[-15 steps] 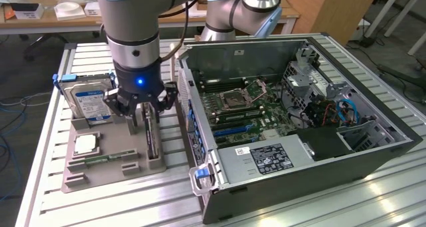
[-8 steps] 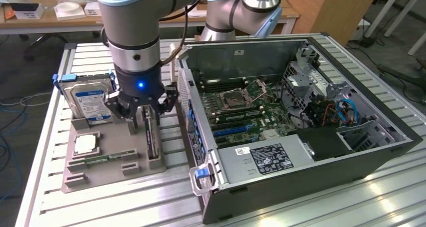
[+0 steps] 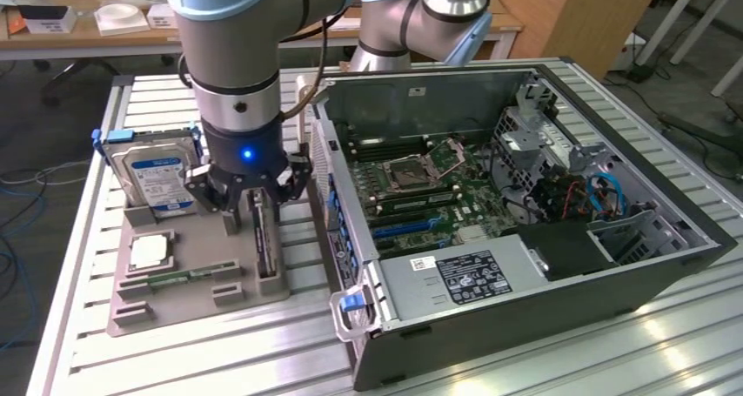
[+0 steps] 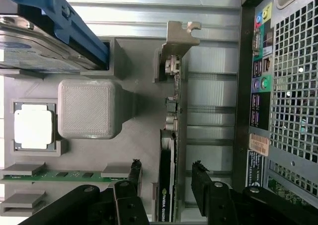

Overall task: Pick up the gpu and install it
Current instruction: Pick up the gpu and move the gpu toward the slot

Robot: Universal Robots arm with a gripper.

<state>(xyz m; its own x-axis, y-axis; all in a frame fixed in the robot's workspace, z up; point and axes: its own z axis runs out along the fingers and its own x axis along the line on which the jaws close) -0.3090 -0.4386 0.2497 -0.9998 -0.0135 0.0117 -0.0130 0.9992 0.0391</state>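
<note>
The gpu (image 4: 165, 200) is being held upright on its edge by a slot in the grey printed holder (image 3: 174, 313), so its thin dark card and pale metal bracket (image 4: 175, 41) are being offered for a pinch. The hand (image 4: 166, 168) is being held released, black fingers (image 4: 201, 185) straddling the card without contact. The open computer case (image 3: 523, 318) is being carried alongside by the slatted tabletop (image 3: 558, 370).

The arm (image 3: 238, 39) reaches down from above and stands almost straight up and down. A second bend of the arm sits behind it. The wrist (image 3: 238, 109) is dark, and a small blue light (image 3: 246, 156) shines on it. The claw (image 3: 257, 211) hangs low and points straight down. Its black fingers (image 4: 133, 173) are spread wide apart and are not squeezing anything.
</note>
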